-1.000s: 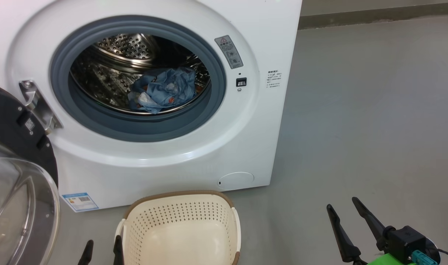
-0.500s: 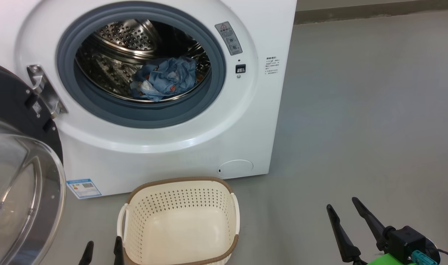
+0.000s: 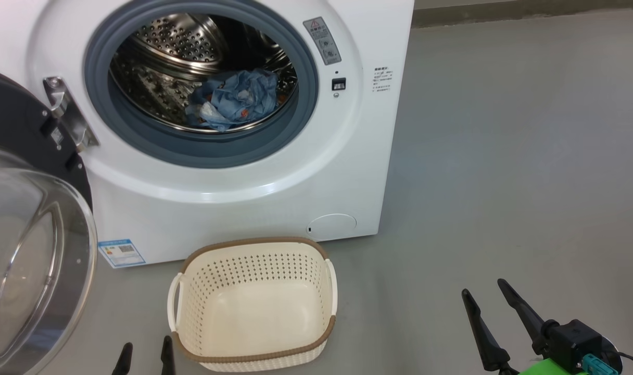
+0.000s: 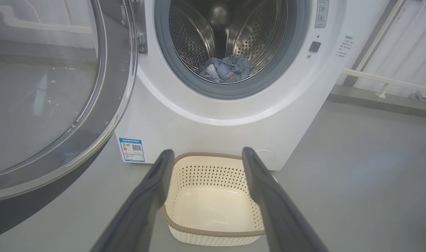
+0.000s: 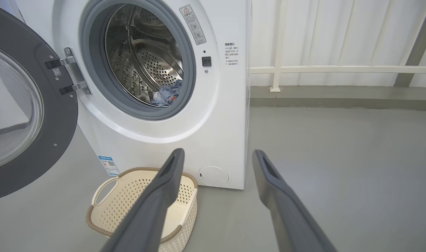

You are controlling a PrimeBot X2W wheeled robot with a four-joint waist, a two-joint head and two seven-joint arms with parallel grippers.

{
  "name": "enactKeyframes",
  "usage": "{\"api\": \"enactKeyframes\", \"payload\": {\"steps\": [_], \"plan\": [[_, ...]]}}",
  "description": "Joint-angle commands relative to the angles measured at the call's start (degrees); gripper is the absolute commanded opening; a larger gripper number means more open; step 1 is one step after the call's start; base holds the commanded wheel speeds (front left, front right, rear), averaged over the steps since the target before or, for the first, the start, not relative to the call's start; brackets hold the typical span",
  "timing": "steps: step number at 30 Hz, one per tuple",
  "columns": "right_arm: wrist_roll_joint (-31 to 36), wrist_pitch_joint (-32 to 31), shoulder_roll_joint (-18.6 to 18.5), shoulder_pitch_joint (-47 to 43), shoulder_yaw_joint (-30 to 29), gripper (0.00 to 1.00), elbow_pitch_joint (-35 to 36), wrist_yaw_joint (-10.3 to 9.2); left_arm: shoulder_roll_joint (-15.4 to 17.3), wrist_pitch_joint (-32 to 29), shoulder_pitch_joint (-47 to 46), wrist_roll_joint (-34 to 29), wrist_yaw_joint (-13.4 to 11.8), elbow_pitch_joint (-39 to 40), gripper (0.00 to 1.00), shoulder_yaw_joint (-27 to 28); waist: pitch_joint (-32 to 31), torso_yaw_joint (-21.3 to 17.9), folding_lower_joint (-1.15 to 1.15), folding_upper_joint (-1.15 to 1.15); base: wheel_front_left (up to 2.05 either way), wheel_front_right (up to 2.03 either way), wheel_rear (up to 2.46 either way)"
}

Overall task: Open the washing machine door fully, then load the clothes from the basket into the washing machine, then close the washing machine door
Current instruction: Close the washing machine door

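Note:
The white washing machine (image 3: 243, 198) stands with its round black door (image 3: 30, 250) swung wide open to the left. A light blue bundle of clothes (image 3: 233, 99) lies inside the steel drum, also seen in the left wrist view (image 4: 227, 68) and the right wrist view (image 5: 167, 95). The cream basket (image 3: 254, 302) sits empty on the floor in front of the machine. My left gripper (image 3: 144, 358) is open at the bottom edge, just left of the basket. My right gripper (image 3: 491, 299) is open at the lower right, over bare floor, holding nothing.
Grey floor (image 3: 504, 156) stretches to the right of the machine. A white railing and wall (image 5: 339, 66) run behind it. The open door's glass bowl (image 4: 41, 87) bulges out on the left, close to my left arm.
The head camera has shifted, so machine and basket sit higher in the picture and more of the basket shows. Both grippers stay open in the same spots.

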State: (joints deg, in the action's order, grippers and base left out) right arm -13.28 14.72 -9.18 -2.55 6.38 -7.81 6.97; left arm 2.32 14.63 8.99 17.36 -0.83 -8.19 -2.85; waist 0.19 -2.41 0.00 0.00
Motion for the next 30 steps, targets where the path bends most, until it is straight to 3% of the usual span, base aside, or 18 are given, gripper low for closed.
{"api": "enactKeyframes", "payload": {"steps": [1,11,30], "plan": [[-0.4,0.3,-0.8,1.3,1.1,1.00,1.3,0.52,0.6,0.4,-1.3,-0.6,-0.3,1.6,1.00,1.7,0.0,0.0,0.00,0.00,-0.73,0.73,0.00],[-0.3,0.3,-0.8,1.2,0.8,1.00,1.4,0.52,0.6,0.4,-1.5,-1.4,0.1,2.1,1.00,1.5,0.0,0.8,0.00,0.00,-0.17,0.17,0.00],[-0.1,0.3,-0.9,1.6,0.5,1.00,1.6,0.52,0.6,0.4,-1.1,-2.4,0.8,3.8,1.00,1.9,-0.3,6.2,0.00,0.00,0.00,0.00,0.00]]}}
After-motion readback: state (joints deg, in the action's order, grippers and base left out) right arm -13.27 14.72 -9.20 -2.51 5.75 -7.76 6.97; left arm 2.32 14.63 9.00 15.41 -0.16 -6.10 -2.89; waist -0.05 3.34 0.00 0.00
